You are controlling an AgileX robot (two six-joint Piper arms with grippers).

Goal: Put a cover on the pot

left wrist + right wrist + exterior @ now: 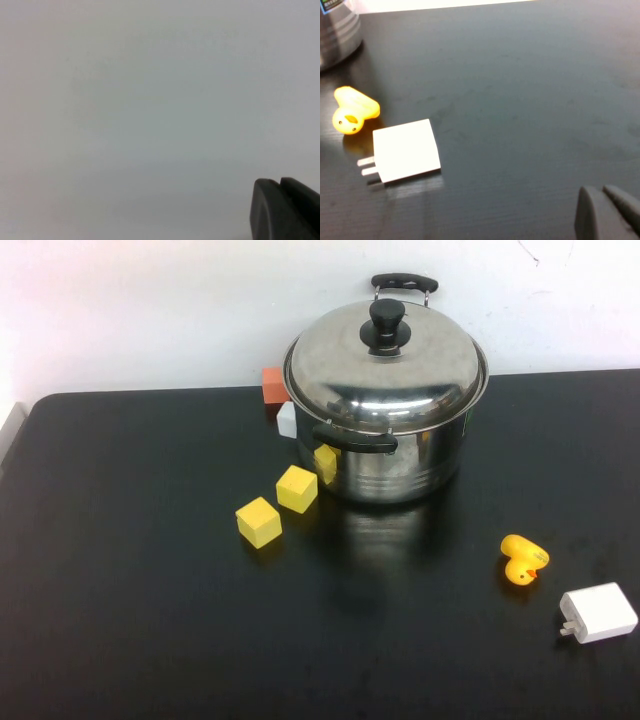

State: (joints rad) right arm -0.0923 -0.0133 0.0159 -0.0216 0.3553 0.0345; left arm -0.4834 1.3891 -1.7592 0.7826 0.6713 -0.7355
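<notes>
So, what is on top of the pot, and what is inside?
A domed steel lid sits on the pot, closing it. The inside is covered. Both grippers are out of the high view; each wrist view shows two closed fingertips.

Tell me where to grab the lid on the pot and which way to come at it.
Probably by the black knob at the center of the lid, coming straight down from above. The lid sits level on the pot, its dome is smooth and sloping, and the knob stands upright and clear. Neither end effector is near: the left faces a blank surface, the right hovers by the charger.
</notes>
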